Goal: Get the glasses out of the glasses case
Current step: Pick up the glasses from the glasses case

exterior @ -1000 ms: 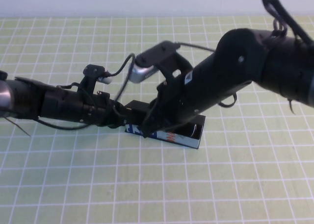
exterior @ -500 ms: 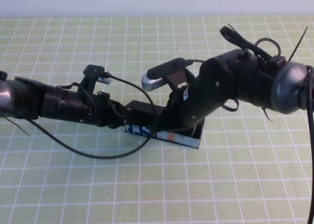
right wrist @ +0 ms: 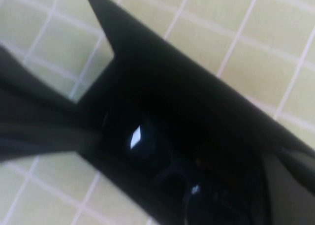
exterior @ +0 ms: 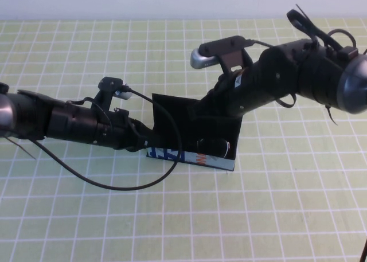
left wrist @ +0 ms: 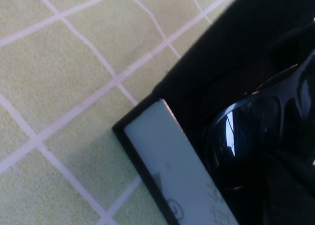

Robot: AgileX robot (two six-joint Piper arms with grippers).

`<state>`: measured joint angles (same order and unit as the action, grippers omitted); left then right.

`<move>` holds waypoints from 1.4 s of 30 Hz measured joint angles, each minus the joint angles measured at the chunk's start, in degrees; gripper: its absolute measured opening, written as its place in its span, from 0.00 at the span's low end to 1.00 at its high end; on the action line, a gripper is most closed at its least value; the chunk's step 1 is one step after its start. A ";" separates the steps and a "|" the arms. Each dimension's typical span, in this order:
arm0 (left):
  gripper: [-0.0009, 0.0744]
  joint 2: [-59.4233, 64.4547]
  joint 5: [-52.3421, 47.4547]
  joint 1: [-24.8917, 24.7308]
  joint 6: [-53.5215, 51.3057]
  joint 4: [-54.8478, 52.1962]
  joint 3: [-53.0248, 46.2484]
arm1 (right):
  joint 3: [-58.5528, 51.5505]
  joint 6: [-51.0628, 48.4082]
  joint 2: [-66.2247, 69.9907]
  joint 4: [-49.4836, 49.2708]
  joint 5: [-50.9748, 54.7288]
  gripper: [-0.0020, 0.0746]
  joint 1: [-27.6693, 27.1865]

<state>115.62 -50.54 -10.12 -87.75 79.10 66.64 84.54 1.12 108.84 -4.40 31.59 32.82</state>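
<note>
The glasses case [exterior: 192, 157] lies in the middle of the mat with its pale printed front side toward me. Its black lid [exterior: 178, 118] stands raised and tilted back. The black glasses [exterior: 213, 145] lie inside at the case's right end. My right gripper [exterior: 213, 105] is at the lid's raised edge and is shut on it. My left gripper [exterior: 146, 141] is against the case's left end. The left wrist view shows the case's pale side [left wrist: 172, 156] and one dark lens of the glasses [left wrist: 246, 131]. The right wrist view shows the lid [right wrist: 162, 72] close up.
A green mat with a white grid [exterior: 275, 204] covers the table. A loose black cable [exterior: 132, 187] from the left arm loops over the mat in front of the case. A white wall runs along the back.
My right arm has drawn down and back to the right from the case's front, and the lid has swung open with it. The glasses now show inside. The left arm has not moved.
</note>
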 joint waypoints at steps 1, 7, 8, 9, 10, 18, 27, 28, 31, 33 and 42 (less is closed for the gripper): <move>0.01 0.00 0.00 0.00 0.00 0.00 0.00 | 0.53 0.00 0.28 -0.11 0.00 0.01 -0.14; 0.01 0.00 -0.13 0.00 0.27 -0.23 0.00 | 7.29 0.00 4.84 -0.98 3.01 0.01 -1.32; 0.01 0.00 -0.17 0.00 0.27 -0.23 0.00 | 8.88 0.00 6.12 -0.96 4.17 0.01 -1.54; 0.01 0.00 -0.17 0.00 0.27 -0.23 0.00 | 10.46 0.00 7.44 -1.11 5.27 0.01 -1.67; 0.01 0.00 -0.27 0.00 0.27 -0.23 0.00 | 11.67 0.00 8.72 -1.24 6.35 0.01 -1.78; 0.01 0.12 -0.40 0.00 0.40 -0.23 0.00 | 20.45 0.00 15.71 -2.29 14.09 0.01 -3.14; 0.01 0.12 -0.40 0.00 0.40 -0.23 0.00 | 21.24 -0.14 17.53 -3.04 15.79 0.01 -3.43; 0.01 0.12 -0.40 0.00 0.40 -0.23 0.00 | 21.35 -0.45 17.53 -3.04 15.92 0.01 -3.52; 0.01 0.12 -0.64 0.00 0.40 -0.32 0.00 | 21.59 -1.12 17.53 -3.04 16.92 0.01 -3.52; 0.01 0.12 -0.93 0.00 0.40 -0.46 0.00 | 22.38 -2.25 17.65 -3.04 18.74 0.01 -3.52; 0.01 -2.62 -2.09 0.34 0.48 -0.46 0.00 | 30.83 -8.47 17.77 -3.76 30.42 0.01 -3.52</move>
<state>113.00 -52.63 -9.78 -87.27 78.65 66.64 115.38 -7.35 126.60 -8.16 62.01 29.30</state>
